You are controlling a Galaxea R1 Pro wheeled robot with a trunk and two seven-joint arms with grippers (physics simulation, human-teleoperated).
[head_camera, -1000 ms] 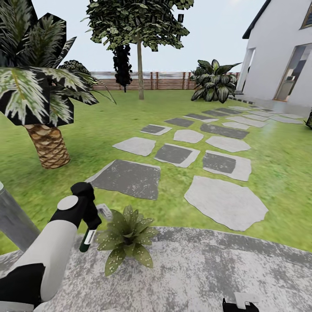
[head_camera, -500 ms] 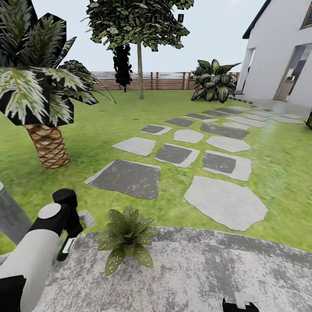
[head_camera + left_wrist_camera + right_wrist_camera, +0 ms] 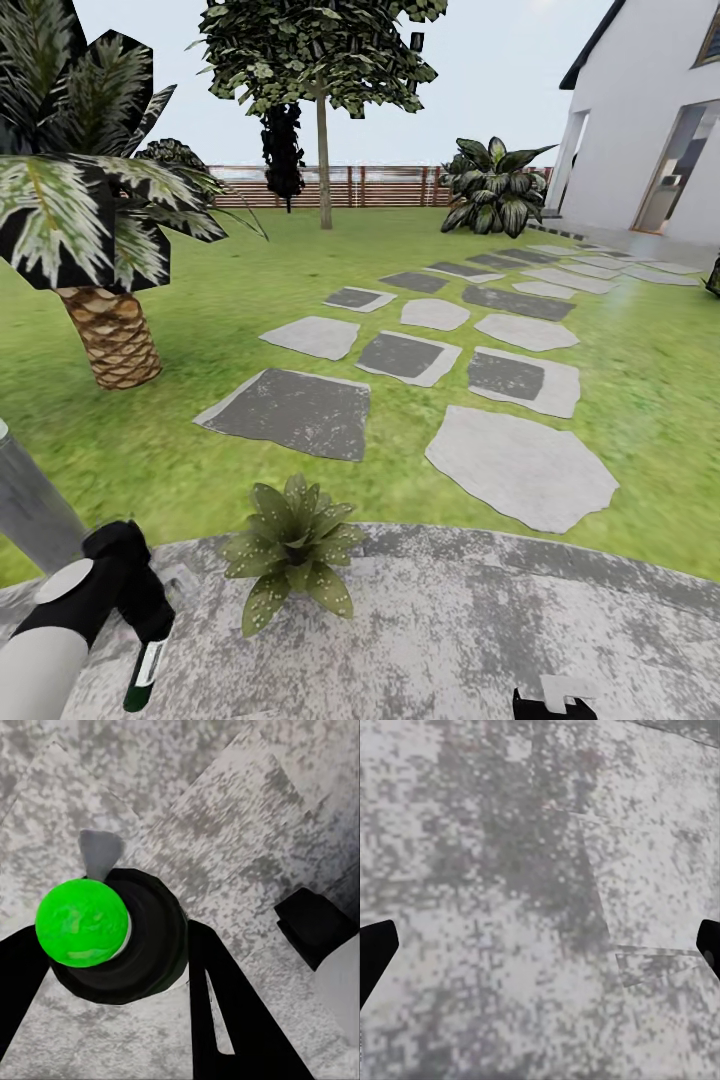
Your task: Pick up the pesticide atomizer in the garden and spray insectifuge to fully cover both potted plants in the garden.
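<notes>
One potted plant (image 3: pixel 290 552), a low rosette of pointed green leaves, sits at the edge of the grey speckled paving (image 3: pixel 450 630) where it meets the lawn. My left gripper (image 3: pixel 143 632) is low at the left, a short way left of the plant, shut on the pesticide atomizer (image 3: pixel 146 670). The bottle hangs nearly upright with its white band showing. In the left wrist view the atomizer (image 3: pixel 124 945) shows its black top and a bright green cap between my black fingers (image 3: pixel 225 1012). My right gripper (image 3: pixel 540 945) hangs open over bare paving, its body (image 3: pixel 553 703) at the bottom edge of the head view.
A scaly-trunked palm (image 3: pixel 105 335) stands at the left on the lawn. A grey post (image 3: pixel 25 505) rises at the near left. Flat stepping stones (image 3: pixel 520 465) lead toward a white house (image 3: pixel 650 130). A tree (image 3: pixel 322 120), a striped-leaf plant (image 3: pixel 495 190) and a brown fence (image 3: pixel 380 186) stand at the back.
My left arm has drawn back and down toward the lower left, carrying the atomizer away from the plant. The plant and the right gripper have not moved.
</notes>
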